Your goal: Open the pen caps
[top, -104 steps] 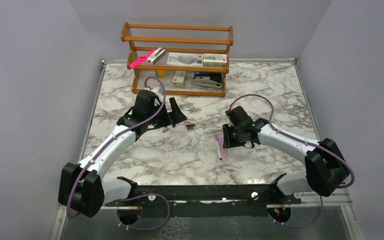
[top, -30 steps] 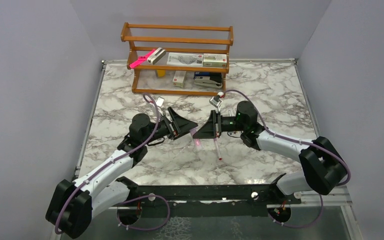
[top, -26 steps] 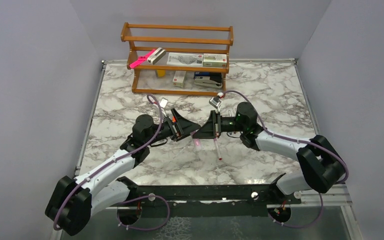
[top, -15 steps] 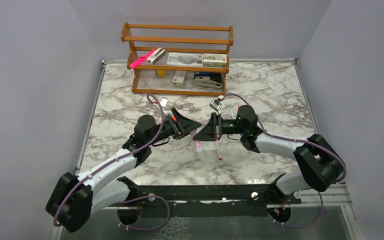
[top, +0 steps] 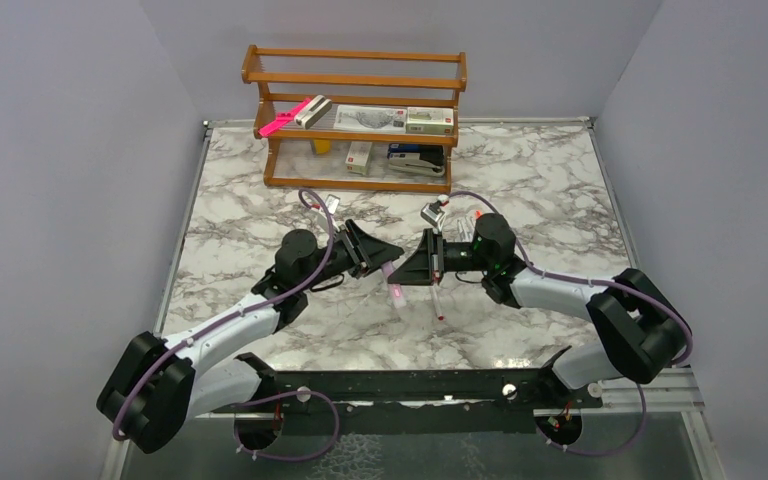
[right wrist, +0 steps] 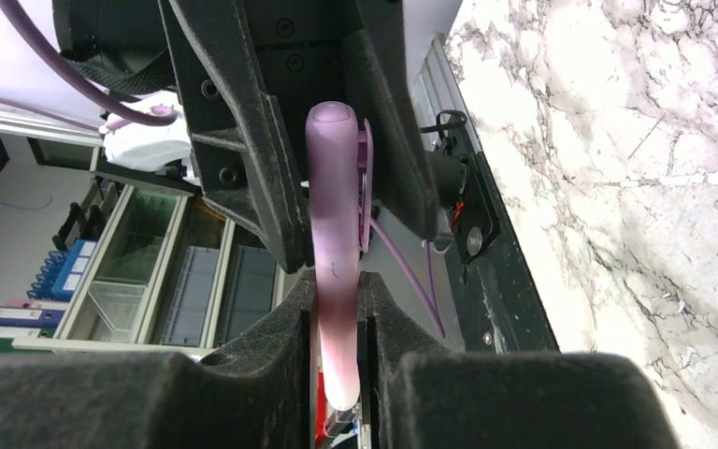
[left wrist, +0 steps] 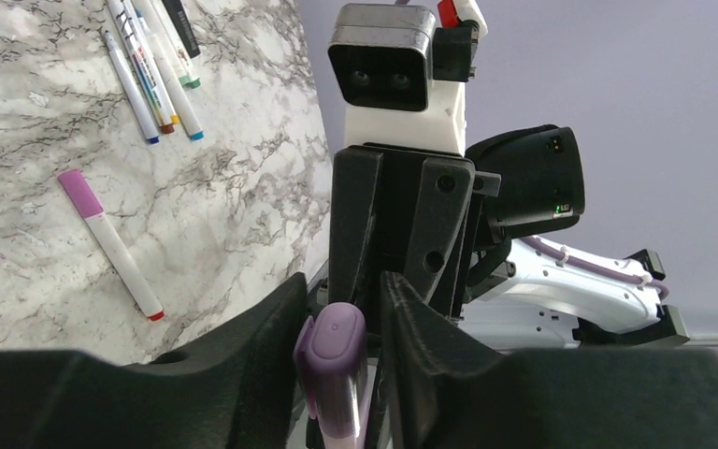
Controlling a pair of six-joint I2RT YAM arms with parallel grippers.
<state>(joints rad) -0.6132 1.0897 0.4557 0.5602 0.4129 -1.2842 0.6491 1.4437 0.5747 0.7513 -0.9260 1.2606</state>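
Uncapping is in hand. The left claw (left wrist: 340, 305) is closing on the lilac cap (left wrist: 332, 360), and the right claw (right wrist: 337, 311) is clamped lower on the same pen (right wrist: 335, 234), held aloft over the middle of the worktop (top: 520, 170). Next, I judge, they should pull straight apart along the pen. The cap is stubby, glossy and round-ended, apparently not yet off.

Top: high, near table (top: 520, 190) edge, looking down. Wrists: close, face-to-face, sharing pen (right wrist: 335, 234).
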